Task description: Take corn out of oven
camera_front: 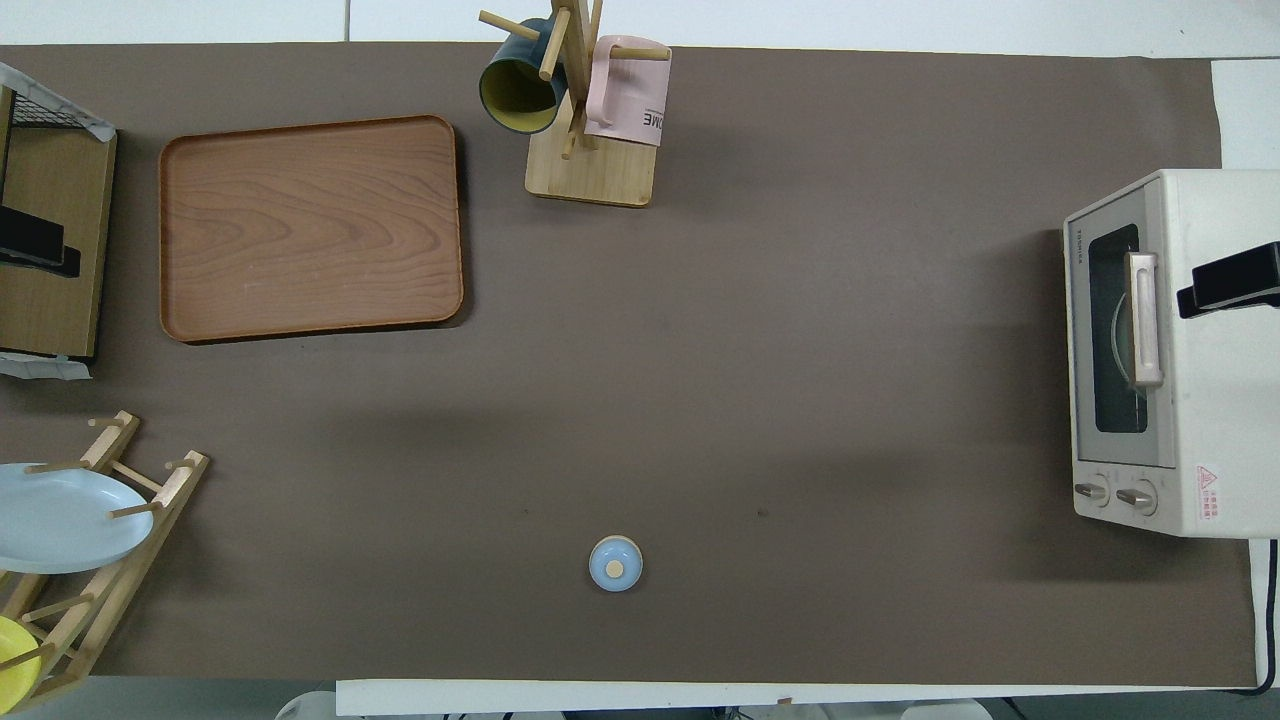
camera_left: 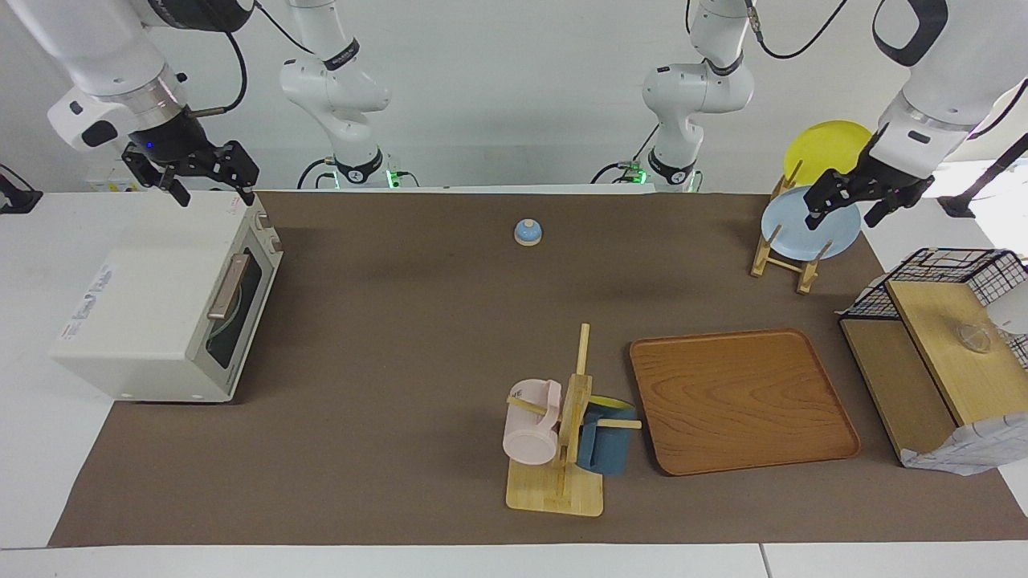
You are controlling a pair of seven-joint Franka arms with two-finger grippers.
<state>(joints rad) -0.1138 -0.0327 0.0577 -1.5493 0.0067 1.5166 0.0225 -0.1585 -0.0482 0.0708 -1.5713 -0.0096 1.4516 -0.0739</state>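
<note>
Cream-white boxy toaster oven (camera_left: 165,309) at right arm's table end, door shut, corn unseen. Right gripper (camera_left: 210,189) over its top, fingers spread. Left gripper (camera_left: 845,215), spread, over wooden shelf. Brown mat (camera_left: 418,337) between.

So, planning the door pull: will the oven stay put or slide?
Probably stays: the oven is large and boxy, likely heavy. It sits flat, so tipping seems unlikely. A hard tug on its handle might drag it.

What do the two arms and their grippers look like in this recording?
Both arms are glossy white with rounded joint housings, black bands at the joints and black cables looping alongside. The right gripper and left gripper are black with two fingers each, set below silver wrist rings. Green lights glow at both bases.
</note>
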